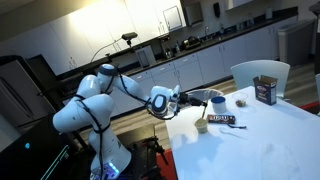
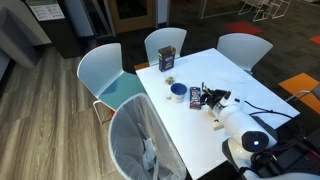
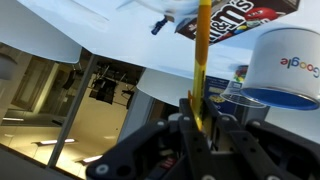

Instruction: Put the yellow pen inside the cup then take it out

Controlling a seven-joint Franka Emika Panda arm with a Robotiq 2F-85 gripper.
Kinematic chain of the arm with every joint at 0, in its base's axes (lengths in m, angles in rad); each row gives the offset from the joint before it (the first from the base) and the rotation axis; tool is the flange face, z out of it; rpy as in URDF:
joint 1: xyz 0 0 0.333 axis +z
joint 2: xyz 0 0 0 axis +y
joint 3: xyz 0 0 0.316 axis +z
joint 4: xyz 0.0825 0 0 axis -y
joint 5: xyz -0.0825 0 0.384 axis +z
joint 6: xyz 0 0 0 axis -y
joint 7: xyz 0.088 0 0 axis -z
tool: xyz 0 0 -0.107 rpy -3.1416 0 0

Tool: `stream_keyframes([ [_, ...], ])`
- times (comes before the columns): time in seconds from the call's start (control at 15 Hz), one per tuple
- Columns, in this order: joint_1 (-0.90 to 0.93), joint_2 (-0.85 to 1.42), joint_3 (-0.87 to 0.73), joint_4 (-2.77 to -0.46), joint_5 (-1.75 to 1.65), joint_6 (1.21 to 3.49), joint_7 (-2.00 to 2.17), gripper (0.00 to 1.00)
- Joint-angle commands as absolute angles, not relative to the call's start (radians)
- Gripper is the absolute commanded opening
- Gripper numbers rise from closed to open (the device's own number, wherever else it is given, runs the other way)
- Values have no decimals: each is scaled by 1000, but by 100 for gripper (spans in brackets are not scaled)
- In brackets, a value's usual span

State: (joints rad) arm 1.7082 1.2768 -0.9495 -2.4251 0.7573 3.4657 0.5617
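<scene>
The pincer (image 3: 201, 122) is closed tight on the yellow pen (image 3: 203, 60), held above the table (image 3: 90, 25); the pen's far tip is cut off; the cup (image 1: 201, 126) shows small and blurred in an exterior view.

Even indoor light; both exterior views look soft, and the white table (image 3: 110, 30) glares in the wrist view.

Both exterior views share the white rectangular table (image 1: 285, 125) (image 2: 235, 75), from beside the jaws and high behind them; wrist view sits just behind.
</scene>
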Motion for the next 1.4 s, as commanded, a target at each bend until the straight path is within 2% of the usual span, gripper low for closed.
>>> stream_keyframes([
  [0.0,1717,1273,-956,-2400,720,3465,582,4],
  [0.8,1702,1244,-947,-2484,745,3461,562,4],
  [1.33,1673,1305,-956,-2427,749,3460,669,4],
])
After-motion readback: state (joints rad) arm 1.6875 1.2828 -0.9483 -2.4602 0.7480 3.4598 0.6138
